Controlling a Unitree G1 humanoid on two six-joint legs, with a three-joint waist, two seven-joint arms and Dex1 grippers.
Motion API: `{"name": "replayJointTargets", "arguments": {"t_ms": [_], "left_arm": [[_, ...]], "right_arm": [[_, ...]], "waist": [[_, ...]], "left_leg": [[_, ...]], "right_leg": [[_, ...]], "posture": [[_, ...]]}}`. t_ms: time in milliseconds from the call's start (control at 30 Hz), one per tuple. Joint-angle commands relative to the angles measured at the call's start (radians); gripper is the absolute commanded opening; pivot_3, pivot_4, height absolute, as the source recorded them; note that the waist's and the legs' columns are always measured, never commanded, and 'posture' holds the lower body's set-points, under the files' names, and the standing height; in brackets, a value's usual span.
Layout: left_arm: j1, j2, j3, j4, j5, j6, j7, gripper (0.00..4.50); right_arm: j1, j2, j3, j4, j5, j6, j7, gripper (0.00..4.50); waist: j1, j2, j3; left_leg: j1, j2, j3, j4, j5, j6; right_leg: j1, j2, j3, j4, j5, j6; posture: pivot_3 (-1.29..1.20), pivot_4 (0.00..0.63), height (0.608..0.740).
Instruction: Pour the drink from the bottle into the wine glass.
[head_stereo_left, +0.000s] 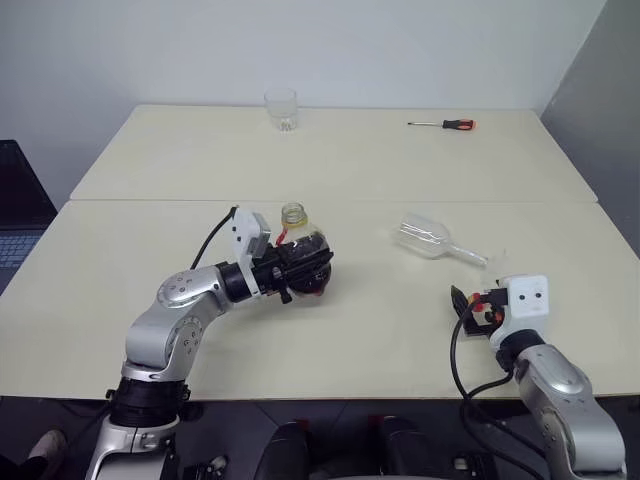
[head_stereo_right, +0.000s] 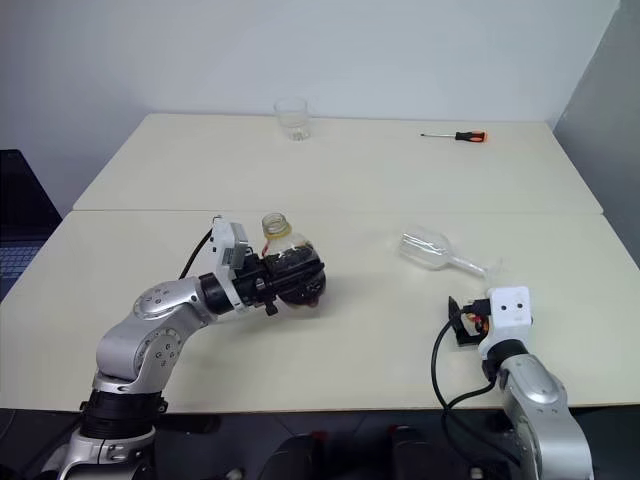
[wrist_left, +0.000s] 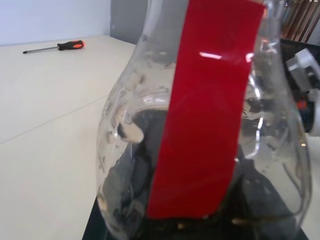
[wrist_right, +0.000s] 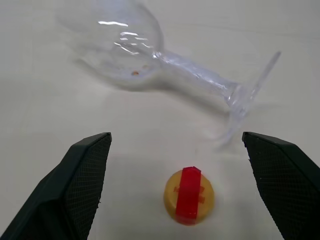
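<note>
- The left gripper (head_stereo_left: 300, 270) is clamping the bottle (head_stereo_left: 303, 258) around its rounded body and keeping it upright just above the near table (head_stereo_left: 90, 300); the open neck is pointing up, presumably so that the drink (head_stereo_right: 297, 272) is not spilling before the pour.
- The drink is sitting as a dark pool low in the bottle, so the pour is evidently not yet done.
- The wine glass (head_stereo_left: 432, 239) is lying on its side to the right of the bottle, well apart from it, bowl toward the bottle and foot toward the right arm (it probably needs standing up first).
- The right gripper (wrist_right: 180, 185) is hovering near the foot of the glass with its fingers (wrist_right: 80, 180) standing wide apart and holding nothing; a yellow cap (wrist_right: 189, 195) with a red strip is lying on the table between them, probably just set down there.
- A clear tumbler (head_stereo_left: 281, 108) and a screwdriver (head_stereo_left: 444, 124) are resting on the far table, out of the way.
- The bottle is bearing a plain red strip (wrist_left: 205, 110); no writing is readable.
</note>
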Motion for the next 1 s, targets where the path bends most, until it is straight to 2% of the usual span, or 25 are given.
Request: {"name": "replayJointTargets", "arguments": {"t_ms": [33, 233, 367, 467, 600, 1000], "left_arm": [[-0.006, 0.01, 0.032, -0.043, -0.027, -0.009, 0.005, 1.47], [-0.005, -0.009, 0.051, -0.001, 0.029, -0.054, 0.087, 1.47], [-0.014, -0.03, 0.07, 0.054, 0.088, -0.106, 0.178, 1.47], [-0.03, -0.047, 0.094, 0.111, 0.121, -0.14, 0.241, 1.47], [-0.068, -0.037, 0.144, 0.244, 0.177, -0.219, 0.324, 1.47], [-0.169, 0.017, 0.271, 0.511, 0.237, -0.384, 0.442, 1.47]], "right_arm": [[0.014, -0.028, -0.034, -0.114, 0.048, -0.006, 0.046, 4.47], [-0.012, -0.06, 0.029, -0.142, 0.095, -0.064, 0.136, 4.47], [-0.153, -0.06, 0.104, -0.091, 0.154, -0.066, 0.214, 4.47], [-0.252, -0.051, 0.139, -0.03, 0.148, -0.071, 0.22, 4.47], [-0.367, -0.008, 0.174, 0.038, 0.196, -0.095, 0.258, 4.47], [-0.452, 0.005, 0.264, 0.1, 0.251, -0.16, 0.409, 4.47]], "waist": [[0.0, 0.0, 0.0], [0.0, 0.0, 0.0], [-0.001, 0.0, 0.0], [-0.001, 0.0, 0.0], [0.002, -0.001, 0.0], [0.002, -0.001, 0.0]], "left_leg": [[0.0, 0.0, 0.0, 0.0, 0.0, 0.0], [0.0, 0.0, 0.0, 0.0, 0.0, 0.0], [0.001, -0.001, 0.0, 0.0, 0.0, 0.0], [0.001, -0.001, 0.0, 0.0, 0.0, 0.0], [0.0, -0.001, -0.001, 0.001, 0.0, 0.0], [0.0, -0.001, -0.003, 0.001, 0.0, 0.0]], "right_leg": [[0.0, 0.0, 0.0, 0.0, 0.0, 0.0], [0.0, 0.0, 0.0, 0.0, 0.0, 0.0], [0.0, 0.0, 0.0, 0.0, 0.0, 0.0], [0.0, 0.001, 0.0, 0.0, 0.0, 0.0], [0.0, 0.0, -0.001, 0.0, 0.0, 0.0], [0.0, -0.001, -0.003, 0.0, 0.0, 0.0]], "posture": [[0.0, 0.15, 0.74], [0.0, 0.15, 0.74], [0.0, 0.15, 0.74], [0.0, 0.15, 0.74], [0.0, 0.15, 0.74], [0.0, 0.15, 0.74]]}}
